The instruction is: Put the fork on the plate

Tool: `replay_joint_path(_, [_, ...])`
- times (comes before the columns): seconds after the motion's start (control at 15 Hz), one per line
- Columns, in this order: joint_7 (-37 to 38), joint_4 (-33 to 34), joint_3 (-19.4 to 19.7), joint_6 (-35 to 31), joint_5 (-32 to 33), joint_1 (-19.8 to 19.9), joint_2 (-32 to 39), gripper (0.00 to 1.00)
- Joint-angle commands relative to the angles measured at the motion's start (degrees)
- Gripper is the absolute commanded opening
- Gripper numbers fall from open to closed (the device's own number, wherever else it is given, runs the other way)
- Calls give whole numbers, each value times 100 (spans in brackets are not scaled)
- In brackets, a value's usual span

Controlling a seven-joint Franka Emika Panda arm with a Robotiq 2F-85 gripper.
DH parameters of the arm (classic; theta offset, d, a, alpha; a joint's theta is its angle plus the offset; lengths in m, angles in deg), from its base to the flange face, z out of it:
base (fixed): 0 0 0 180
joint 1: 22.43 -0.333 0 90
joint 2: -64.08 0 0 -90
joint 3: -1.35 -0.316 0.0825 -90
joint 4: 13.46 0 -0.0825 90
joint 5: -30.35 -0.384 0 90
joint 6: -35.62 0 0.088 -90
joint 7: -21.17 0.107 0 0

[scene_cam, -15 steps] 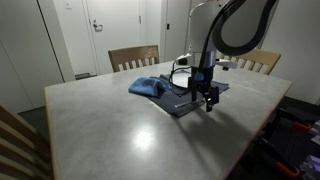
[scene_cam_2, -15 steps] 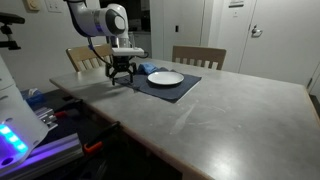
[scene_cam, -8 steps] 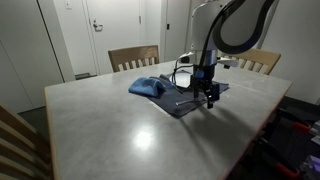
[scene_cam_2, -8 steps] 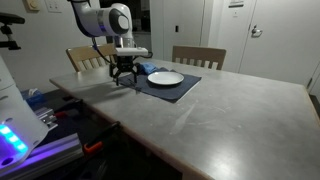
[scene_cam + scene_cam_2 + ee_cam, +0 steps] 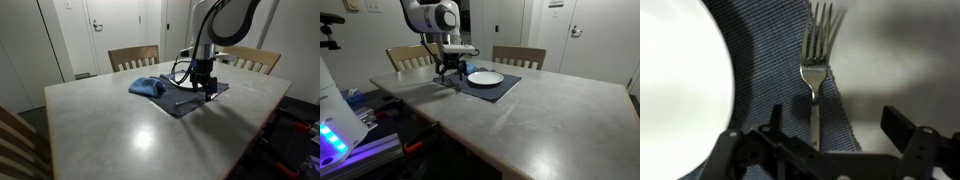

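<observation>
In the wrist view a silver fork (image 5: 816,70) lies on a dark blue placemat (image 5: 770,60), tines pointing away. A white plate (image 5: 680,80) sits on the mat just left of the fork. My gripper (image 5: 838,135) is open and empty, hovering over the fork's handle, which runs between the two fingers. In both exterior views the gripper (image 5: 206,90) (image 5: 452,72) hangs low over the placemat (image 5: 190,104) (image 5: 492,90). The plate (image 5: 485,77) sits right beside the gripper. The fork shows as a thin line (image 5: 184,100) on the mat.
A crumpled blue cloth (image 5: 148,87) lies on a corner of the mat. Wooden chairs (image 5: 133,57) (image 5: 258,62) (image 5: 518,56) stand at the far edge. Equipment with a blue light (image 5: 335,135) stands off the table's side.
My gripper has moved along the placemat toward the plate and the far side of the table, staying low and open. The fork and plate have not moved.
</observation>
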Motion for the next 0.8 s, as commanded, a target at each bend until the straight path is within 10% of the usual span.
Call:
replay_joint_path(0.0, [-267,159,-119,19,-244,177,103,100])
replay_joint_path(0.73, [-371,118,-208,-84,-629,199,191,94])
